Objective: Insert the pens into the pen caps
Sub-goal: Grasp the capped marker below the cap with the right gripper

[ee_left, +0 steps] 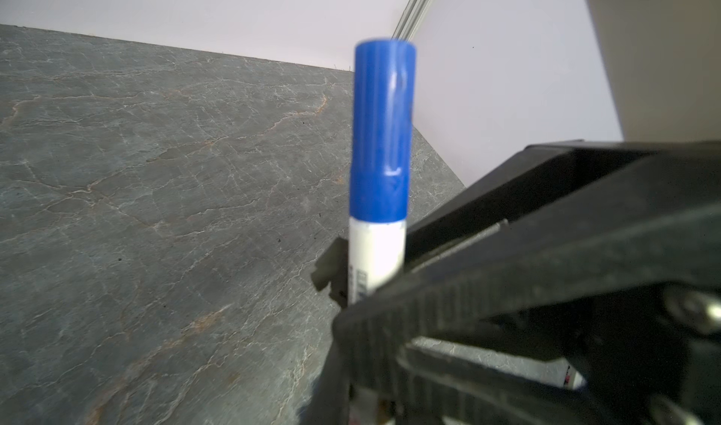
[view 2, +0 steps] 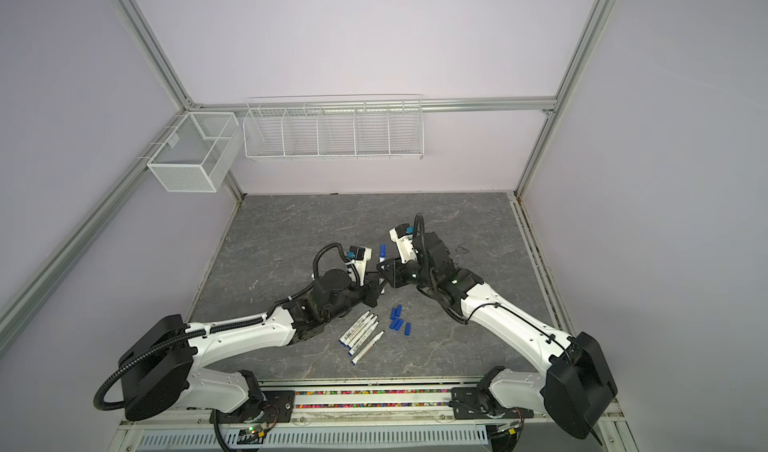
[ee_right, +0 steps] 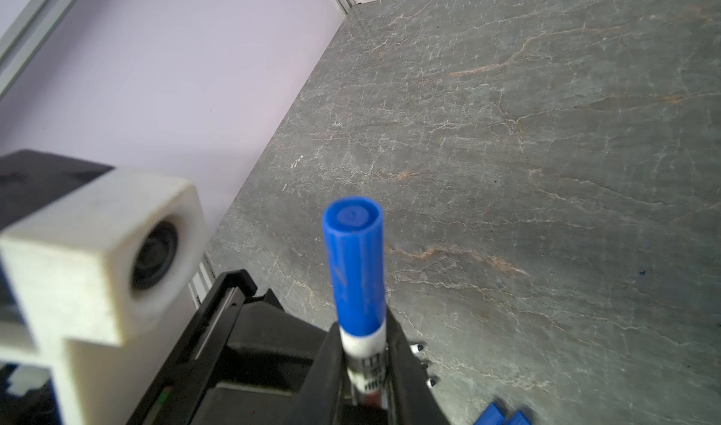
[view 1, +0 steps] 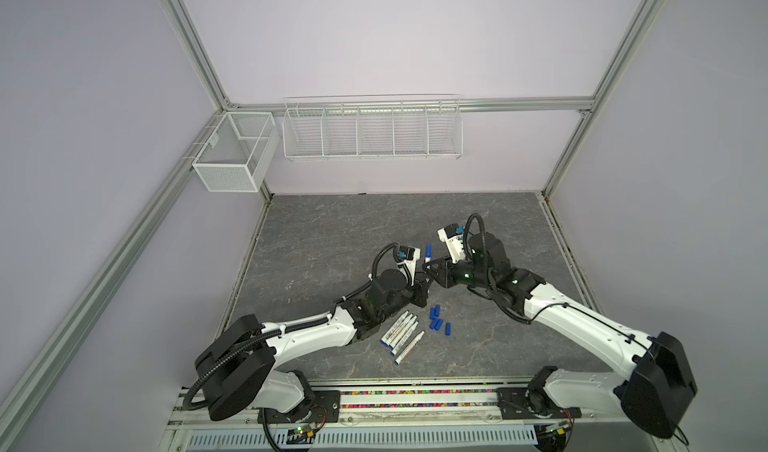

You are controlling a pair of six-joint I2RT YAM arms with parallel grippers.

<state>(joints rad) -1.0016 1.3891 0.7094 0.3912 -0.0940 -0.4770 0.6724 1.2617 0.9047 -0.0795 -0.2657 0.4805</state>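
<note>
Slim white marker pen (view 1: 427, 257), raised, bright blue plastic cap (ee_left: 382, 130) fitted; five uncapped pens (view 1: 401, 333) lie parallel beside five loose caps (view 1: 436, 324).

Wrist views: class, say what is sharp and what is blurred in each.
Left wrist view: the pen cap is soft-edged with a glare streak, the table sharper. Right wrist view: the pen is clearer, the other arm's camera housing blurred.

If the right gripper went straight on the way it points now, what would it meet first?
The capped pen, standing between the right gripper's fingers; it would likely press deeper into the jaws. Depth beyond is unclear.
</note>
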